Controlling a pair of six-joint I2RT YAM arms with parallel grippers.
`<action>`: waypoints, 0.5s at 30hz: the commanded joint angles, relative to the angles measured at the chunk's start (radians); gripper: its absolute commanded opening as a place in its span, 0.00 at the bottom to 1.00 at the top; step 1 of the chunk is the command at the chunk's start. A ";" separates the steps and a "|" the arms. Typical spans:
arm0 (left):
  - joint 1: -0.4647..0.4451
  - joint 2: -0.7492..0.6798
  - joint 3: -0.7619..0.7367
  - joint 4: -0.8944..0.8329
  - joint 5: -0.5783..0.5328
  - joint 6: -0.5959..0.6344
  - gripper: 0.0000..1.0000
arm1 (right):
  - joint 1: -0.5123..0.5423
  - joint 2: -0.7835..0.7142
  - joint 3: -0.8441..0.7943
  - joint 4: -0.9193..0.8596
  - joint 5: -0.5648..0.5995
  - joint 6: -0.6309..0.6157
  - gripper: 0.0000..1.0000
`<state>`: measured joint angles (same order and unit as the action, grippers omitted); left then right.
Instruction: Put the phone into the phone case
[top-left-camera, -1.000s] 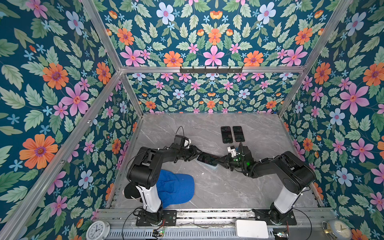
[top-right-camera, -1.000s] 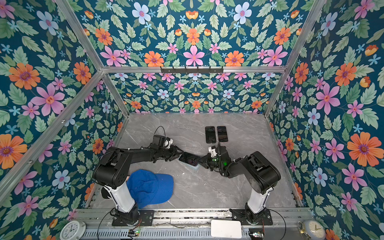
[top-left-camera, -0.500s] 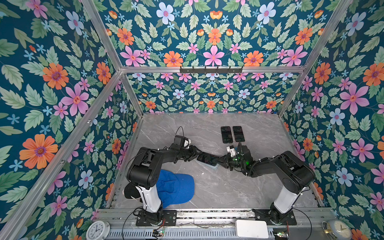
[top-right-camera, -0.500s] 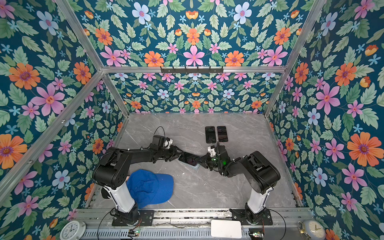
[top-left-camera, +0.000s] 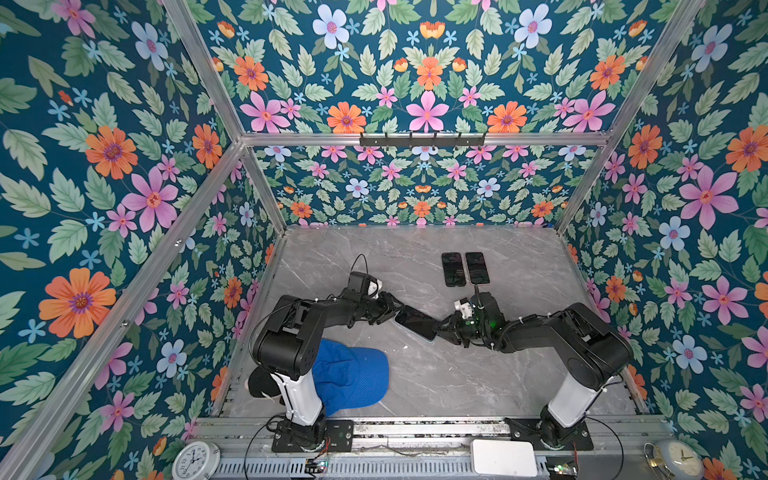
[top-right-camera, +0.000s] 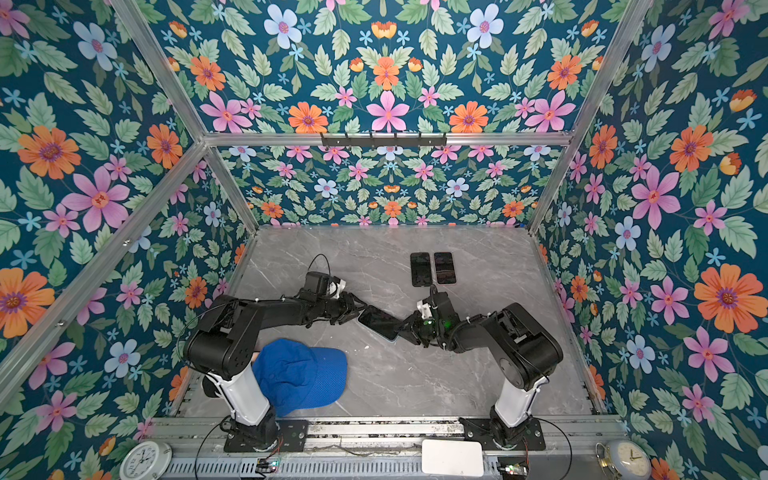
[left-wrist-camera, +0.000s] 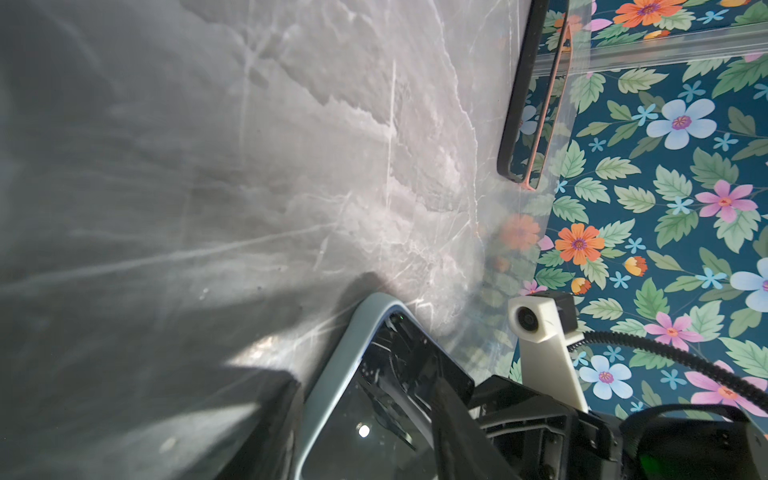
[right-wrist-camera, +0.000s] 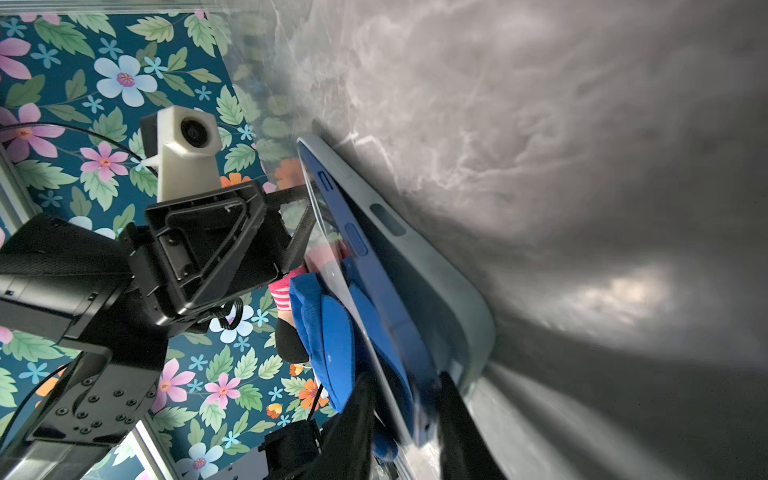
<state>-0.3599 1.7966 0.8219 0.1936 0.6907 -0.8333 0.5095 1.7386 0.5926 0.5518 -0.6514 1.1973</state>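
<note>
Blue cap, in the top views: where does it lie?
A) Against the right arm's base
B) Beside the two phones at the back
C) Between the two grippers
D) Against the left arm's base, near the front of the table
D: in both top views the blue cap lies on the table against the left arm's white base column, far from the back wall.

Grey marble table (top-left-camera: 457, 374), two dark phones (top-left-camera: 453, 269), blue cap (top-left-camera: 353, 374)
</note>
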 joint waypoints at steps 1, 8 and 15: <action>0.001 -0.007 -0.004 -0.003 -0.003 0.004 0.53 | 0.002 -0.013 0.023 -0.062 -0.010 -0.024 0.31; 0.002 -0.017 -0.002 -0.030 -0.009 0.023 0.53 | 0.009 -0.061 0.092 -0.318 0.013 -0.112 0.37; 0.002 -0.016 0.005 -0.070 -0.010 0.051 0.53 | 0.021 -0.071 0.142 -0.512 0.057 -0.195 0.47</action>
<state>-0.3595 1.7828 0.8227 0.1558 0.6846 -0.8082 0.5255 1.6726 0.7185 0.1551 -0.6216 1.0534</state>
